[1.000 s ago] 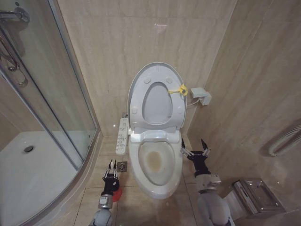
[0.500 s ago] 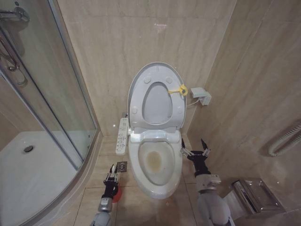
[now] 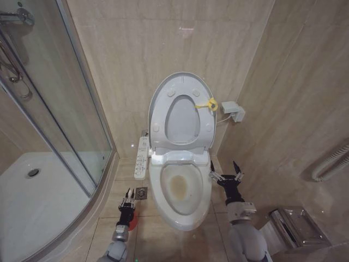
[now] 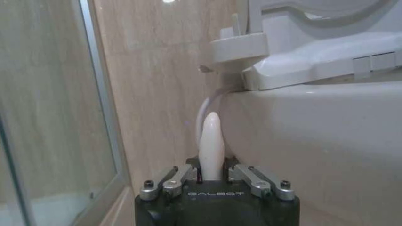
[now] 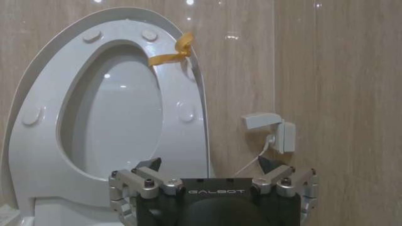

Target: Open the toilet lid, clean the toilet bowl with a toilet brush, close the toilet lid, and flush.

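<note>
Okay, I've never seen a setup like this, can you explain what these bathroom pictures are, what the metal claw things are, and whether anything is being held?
A two-armed wheeled robot is cleaning a toilet. The wide picture comes from a camera on its head, looking down. The other two come from cameras on its wrists, so each shows that arm's own hand up close.

The toilet lid and the seat are raised against the wall, and the toilet bowl stands open with a brownish stain inside. A white button panel runs along its side.

The left hand is low by the floor beside the bowl; its wrist picture shows its fingers closed around the white handle of the toilet brush, whose red holder sits on the tiles below. The right hand hovers on the bowl's other side, fingers spread, holding nothing.
</note>
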Robot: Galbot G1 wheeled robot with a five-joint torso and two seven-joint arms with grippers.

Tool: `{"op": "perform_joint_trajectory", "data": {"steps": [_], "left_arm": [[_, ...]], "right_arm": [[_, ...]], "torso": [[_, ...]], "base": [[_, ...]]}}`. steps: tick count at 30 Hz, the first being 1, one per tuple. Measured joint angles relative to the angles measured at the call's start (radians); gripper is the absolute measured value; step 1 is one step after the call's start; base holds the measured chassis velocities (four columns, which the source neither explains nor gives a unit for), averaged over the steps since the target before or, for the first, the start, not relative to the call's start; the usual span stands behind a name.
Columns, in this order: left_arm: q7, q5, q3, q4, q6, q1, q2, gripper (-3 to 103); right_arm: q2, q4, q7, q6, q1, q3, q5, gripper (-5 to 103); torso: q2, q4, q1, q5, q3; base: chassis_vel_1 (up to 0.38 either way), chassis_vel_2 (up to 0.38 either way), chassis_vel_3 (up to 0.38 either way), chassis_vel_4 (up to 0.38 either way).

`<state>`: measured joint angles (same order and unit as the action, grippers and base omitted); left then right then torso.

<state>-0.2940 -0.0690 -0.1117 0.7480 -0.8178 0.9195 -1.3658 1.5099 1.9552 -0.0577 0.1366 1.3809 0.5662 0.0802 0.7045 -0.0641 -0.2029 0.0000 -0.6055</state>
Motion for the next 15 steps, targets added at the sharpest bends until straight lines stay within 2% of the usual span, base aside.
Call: {"op": "perform_joint_trajectory", "data": {"steps": [15], "left_arm": [[-0.004, 0.003, -0.008, 0.009, -0.001, 0.021, 0.007, 22]], "right_arm": [[0.0, 0.0, 0.0, 0.0, 0.0, 0.0, 0.0, 100]], "torso": [[0.0, 0.0, 0.0, 0.0, 0.0]], "base": [[0.0, 0.0, 0.0, 0.0]]}}
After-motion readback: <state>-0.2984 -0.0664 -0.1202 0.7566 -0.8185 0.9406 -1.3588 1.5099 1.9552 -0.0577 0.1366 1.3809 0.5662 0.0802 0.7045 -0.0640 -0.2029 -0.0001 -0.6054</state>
